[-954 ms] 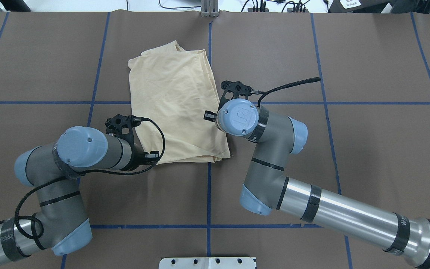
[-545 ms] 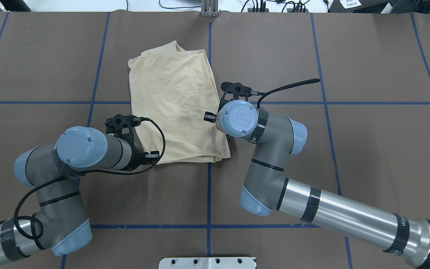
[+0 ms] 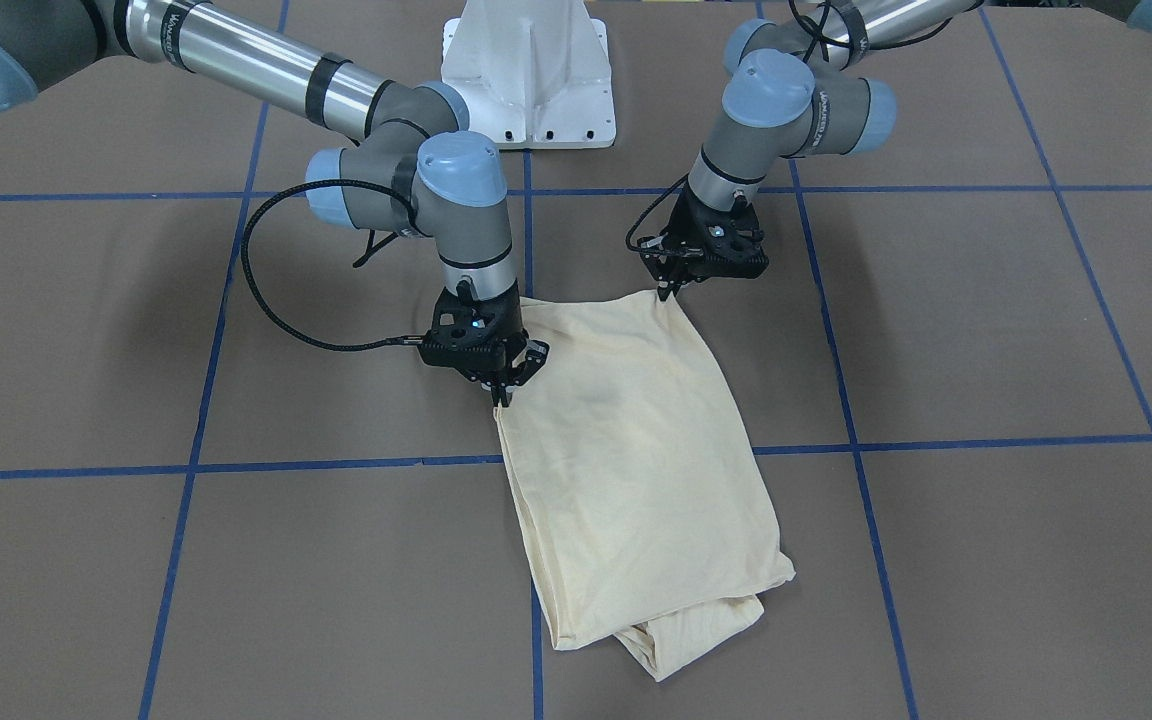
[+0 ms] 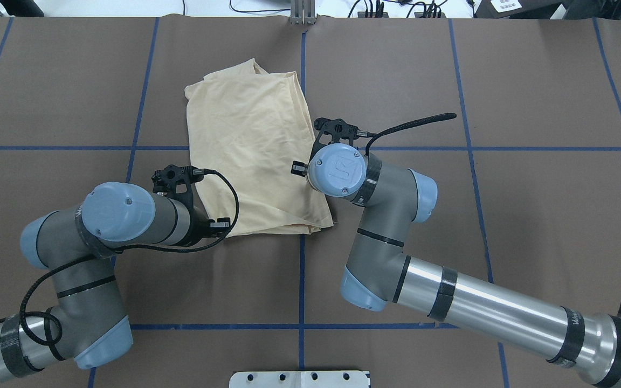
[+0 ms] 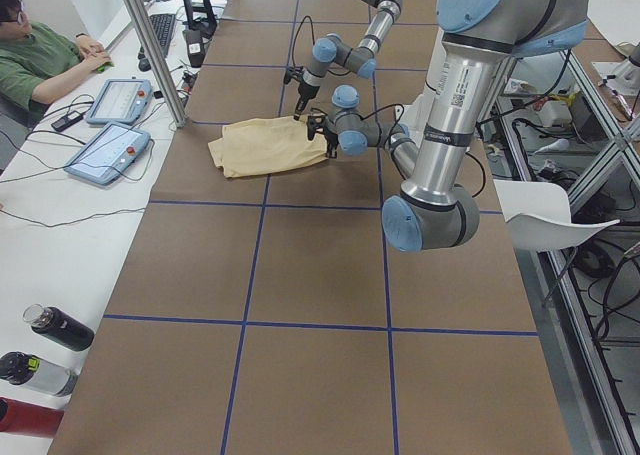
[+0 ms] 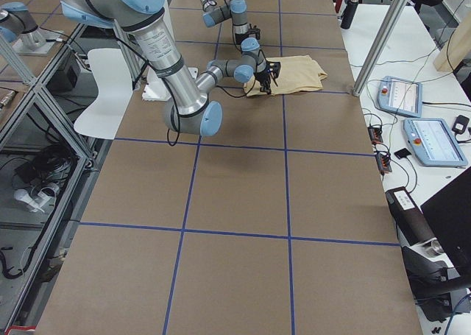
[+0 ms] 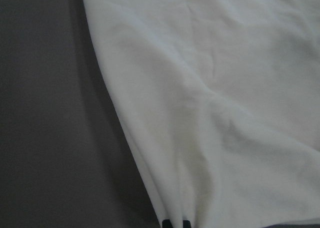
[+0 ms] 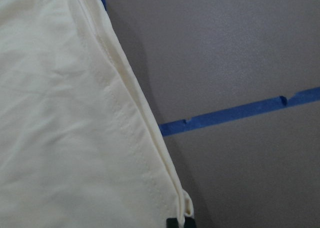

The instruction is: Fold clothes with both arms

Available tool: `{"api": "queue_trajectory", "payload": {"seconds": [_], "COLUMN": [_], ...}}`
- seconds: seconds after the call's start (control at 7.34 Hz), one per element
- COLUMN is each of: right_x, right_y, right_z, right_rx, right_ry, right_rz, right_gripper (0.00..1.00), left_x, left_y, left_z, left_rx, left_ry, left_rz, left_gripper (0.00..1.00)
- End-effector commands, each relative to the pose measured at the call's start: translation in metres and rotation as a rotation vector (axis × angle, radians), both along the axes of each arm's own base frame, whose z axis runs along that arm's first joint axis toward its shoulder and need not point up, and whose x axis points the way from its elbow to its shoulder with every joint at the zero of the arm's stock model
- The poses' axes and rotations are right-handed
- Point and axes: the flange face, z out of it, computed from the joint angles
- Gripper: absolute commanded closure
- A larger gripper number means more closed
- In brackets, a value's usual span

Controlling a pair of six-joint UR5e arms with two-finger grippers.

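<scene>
- Exterior front-facing view: you see the pale cream-yellow knit shirt [image 3: 636, 470] lying folded into a rough oblong on the brown paper-covered table [image 3: 986, 330], across one line of the blue tape grid [image 3: 936, 443]. No print shows on its upper face.
- The end of the shirt farthest from the white pedestal base [image 3: 526, 70] is bunched, with a loose fold poking out beneath it.
- Right gripper [image 3: 502, 397], on this view's left: note its black fingers drawn together to a point on the shirt's long side edge, pinching the cloth there.
- Left gripper [image 3: 665, 291], on this view's right: its fingers are pressed together on the shirt's corner nearest the base, nipping that corner.
- Overhead exterior view: the silver-grey left arm [image 4: 127, 215], with light blue joint caps, covers the shirt's near left corner. The matching right arm [image 4: 477, 302] bends its wrist over the shirt's right edge. Both sets of fingers are partly hidden from you here.
- Left wrist-mounted view: pale cloth fills most of the frame and gathers toward a black fingertip [image 7: 170, 223] at the bottom edge.
- Right wrist-mounted view: you see the stitched hem run down to a black fingertip [image 8: 172, 223], with a strip of blue tape on the table beside it.
- Exterior left view: a person in a green top [image 5: 40, 60] sits at the side bench, well apart from the arms.
</scene>
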Motion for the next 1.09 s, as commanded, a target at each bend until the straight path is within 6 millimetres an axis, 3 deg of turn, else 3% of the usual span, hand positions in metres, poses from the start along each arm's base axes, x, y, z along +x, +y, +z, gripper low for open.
{"api": "queue_trajectory", "payload": {"seconds": [0.0, 0.27, 0.41, 0.55, 0.82, 0.95], "right_x": [0.000, 0.018, 0.045, 0.076, 0.124, 0.131], "right_y": [0.002, 0.010, 0.025, 0.059, 0.133, 0.157], "right_z": [-0.003, -0.002, 0.000, 0.008, 0.000, -0.005], "right_rx": [-0.003, 0.007, 0.016, 0.019, 0.007, -0.023], "right_ry": [-0.011, -0.035, -0.060, -0.068, -0.074, -0.090], "right_rz": [0.002, -0.001, -0.006, -0.031, -0.089, -0.087], "right_gripper": [1.00, 1.00, 1.00, 1.00, 1.00, 1.00], "left_x": [0.001, -0.009, -0.011, -0.004, 0.002, 0.000], "left_y": [0.000, 0.005, 0.014, 0.031, 0.068, 0.091], "left_z": [-0.003, -0.022, -0.031, -0.038, -0.056, -0.060], "left_rx": [0.002, 0.015, 0.011, 0.015, 0.025, 0.029], "left_ry": [0.005, 0.039, 0.063, 0.077, 0.117, 0.133], "left_rz": [0.001, 0.003, 0.032, 0.060, 0.115, 0.150], "left_gripper": [1.00, 1.00, 1.00, 1.00, 1.00, 1.00]}}
